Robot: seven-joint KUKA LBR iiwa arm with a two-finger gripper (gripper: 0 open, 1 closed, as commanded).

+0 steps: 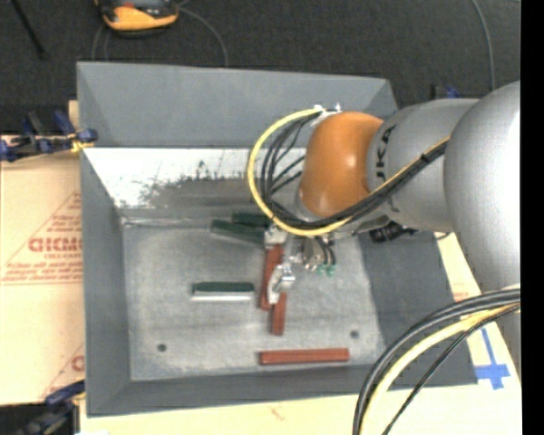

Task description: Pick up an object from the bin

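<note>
The gripper (pixel 281 277) is located directly over a red-brown bar (pixel 278 317) near the middle of the bin (pixel 104 243). Whether the gripper is open or closed cannot be told. The bar's long axis is aligned near wall to far wall, with one end projecting from under the gripper toward the near wall. Dark lettering beside the orange cover (pixel 340 166) cannot be read.
</note>
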